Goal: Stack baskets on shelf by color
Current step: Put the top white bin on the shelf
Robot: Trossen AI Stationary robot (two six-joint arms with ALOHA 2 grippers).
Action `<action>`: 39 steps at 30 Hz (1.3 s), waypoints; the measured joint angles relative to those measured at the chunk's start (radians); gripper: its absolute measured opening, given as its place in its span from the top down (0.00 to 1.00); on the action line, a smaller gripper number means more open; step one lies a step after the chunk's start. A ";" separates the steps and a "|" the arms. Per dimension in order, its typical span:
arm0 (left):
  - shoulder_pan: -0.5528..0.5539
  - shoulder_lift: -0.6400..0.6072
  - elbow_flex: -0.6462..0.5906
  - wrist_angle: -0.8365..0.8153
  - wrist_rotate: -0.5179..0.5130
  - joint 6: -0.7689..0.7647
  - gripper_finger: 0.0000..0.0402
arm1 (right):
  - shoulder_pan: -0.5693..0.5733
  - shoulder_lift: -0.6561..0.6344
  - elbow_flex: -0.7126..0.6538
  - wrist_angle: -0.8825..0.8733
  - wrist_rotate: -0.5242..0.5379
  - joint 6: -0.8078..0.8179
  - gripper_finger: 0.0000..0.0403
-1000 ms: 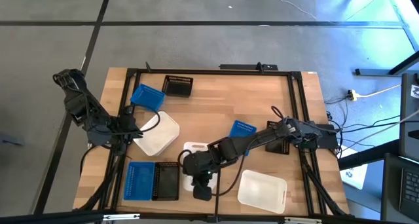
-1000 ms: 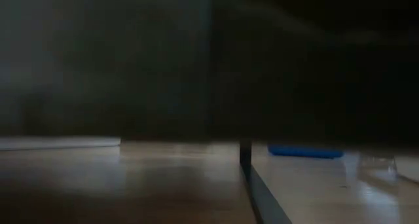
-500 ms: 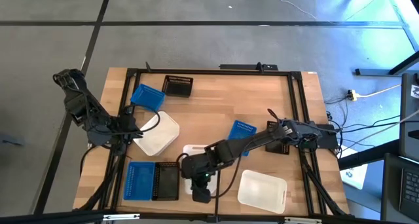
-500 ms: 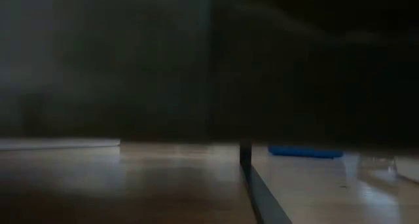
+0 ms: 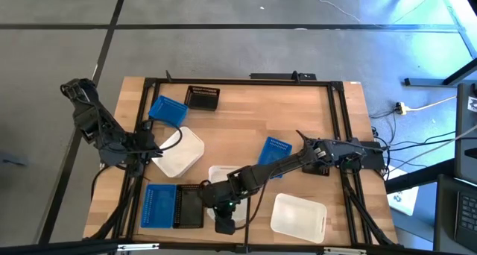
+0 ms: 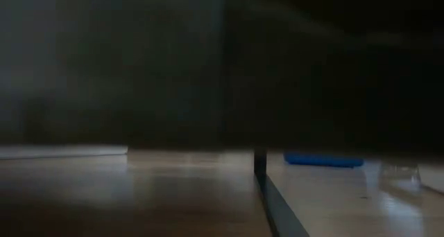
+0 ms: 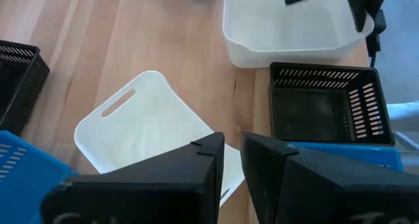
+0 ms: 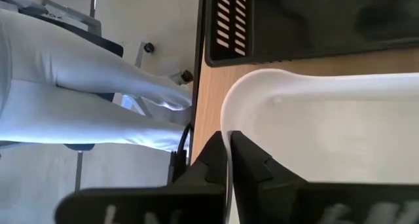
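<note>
R gripper (image 8: 227, 160) pinching white basket (image 8: 340, 139) rim, long axis cross-table

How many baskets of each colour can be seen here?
Blue baskets: 3
Black baskets: 3, one partly hidden
White baskets: 3
Total: 9
</note>
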 joint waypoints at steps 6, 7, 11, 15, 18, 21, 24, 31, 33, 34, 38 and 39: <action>0.000 0.000 0.000 0.000 0.000 0.000 0.90 | 0.007 0.012 -0.001 0.010 0.014 0.007 0.98; 0.000 0.000 0.000 0.000 0.000 0.001 0.90 | 0.007 0.012 -0.001 0.011 0.013 0.008 0.97; 0.000 0.000 0.000 0.000 0.000 0.025 0.90 | 0.009 0.014 -0.001 0.029 0.034 0.006 0.89; 0.000 0.000 0.000 0.000 0.000 0.025 0.90 | 0.016 0.016 -0.003 0.064 0.061 -0.022 0.78; 0.000 0.000 0.000 0.000 0.009 0.025 0.90 | 0.018 0.016 -0.003 0.081 0.078 -0.022 0.73; 0.000 0.000 0.000 0.000 0.021 0.026 0.90 | 0.018 0.016 -0.003 0.106 0.038 0.003 0.72; 0.000 0.000 0.000 0.000 0.026 0.026 0.90 | 0.018 0.016 -0.003 0.106 0.021 0.005 0.72; 0.000 0.000 0.000 0.000 0.027 0.025 0.90 | 0.017 -0.013 0.022 0.047 0.046 -0.042 0.72; 0.000 0.000 0.000 0.000 0.027 0.024 0.90 | 0.013 -0.025 0.016 0.023 0.051 -0.055 0.72; 0.000 0.000 0.000 0.000 0.027 0.024 0.90 | 0.010 -0.028 0.017 0.007 0.062 -0.065 0.72; 0.000 0.000 0.000 0.002 0.027 0.018 0.90 | -0.014 -0.069 0.019 -0.046 0.110 -0.115 0.75; 0.000 0.000 0.000 0.004 0.027 0.017 0.90 | -0.021 -0.084 0.021 -0.066 0.138 -0.131 0.76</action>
